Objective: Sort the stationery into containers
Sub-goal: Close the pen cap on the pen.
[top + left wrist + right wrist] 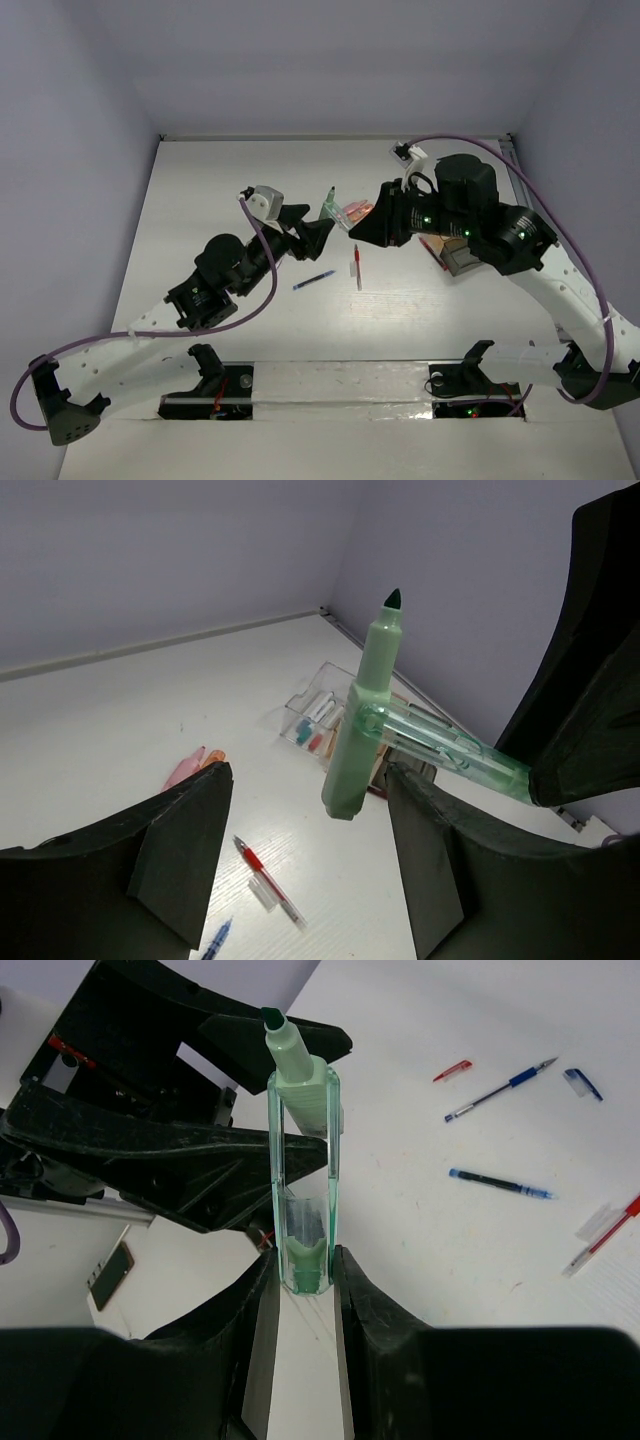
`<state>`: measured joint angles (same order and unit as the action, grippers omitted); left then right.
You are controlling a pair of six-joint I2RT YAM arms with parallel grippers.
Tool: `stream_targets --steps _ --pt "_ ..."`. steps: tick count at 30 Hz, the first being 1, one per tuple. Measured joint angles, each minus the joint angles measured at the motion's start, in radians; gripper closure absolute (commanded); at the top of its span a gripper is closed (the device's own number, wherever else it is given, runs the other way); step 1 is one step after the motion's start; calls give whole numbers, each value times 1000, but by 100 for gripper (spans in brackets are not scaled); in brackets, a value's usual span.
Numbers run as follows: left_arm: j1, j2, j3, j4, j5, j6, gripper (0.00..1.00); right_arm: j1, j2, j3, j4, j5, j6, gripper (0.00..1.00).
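Note:
A short green marker (365, 730) hangs in the air over the table's middle (330, 203), dark tip up. Its translucent green cap (303, 1190) is pinched at the end by my right gripper (303, 1265), which is shut on it. My left gripper (305, 820) is open, its fingers either side of the marker's lower end, with a gap on both sides. Below lie a red pen (268, 880) and a blue pen (314, 281). Pink and orange pieces (190, 765) lie beyond the left finger. The containers (320, 715) stand further right, largely hidden under the right arm in the top view.
The right wrist view shows one more blue pen (500, 1088) (500, 1182), a loose red cap (453, 1070) and a blue cap (583, 1082) on the white table. Both arms meet over the table's centre. Walls close in the back and the sides.

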<state>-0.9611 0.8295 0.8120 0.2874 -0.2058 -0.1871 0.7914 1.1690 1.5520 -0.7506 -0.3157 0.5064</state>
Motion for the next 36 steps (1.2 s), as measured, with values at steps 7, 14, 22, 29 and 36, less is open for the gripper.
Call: stream_targets --steps 7,14,22,29,36 --pt "0 1 0 12 18 13 46 0 0 -16 3 -7 4 100" --pt "0 24 0 15 48 15 51 0 0 -17 3 -8 10 100" --pt "0 24 0 15 47 12 77 0 -4 -17 3 -5 10 100" --pt "-7 21 0 13 63 17 96 0 -10 -16 10 6 10 100" --pt "-7 15 0 0 63 16 100 0 -10 -10 0 25 7 100"
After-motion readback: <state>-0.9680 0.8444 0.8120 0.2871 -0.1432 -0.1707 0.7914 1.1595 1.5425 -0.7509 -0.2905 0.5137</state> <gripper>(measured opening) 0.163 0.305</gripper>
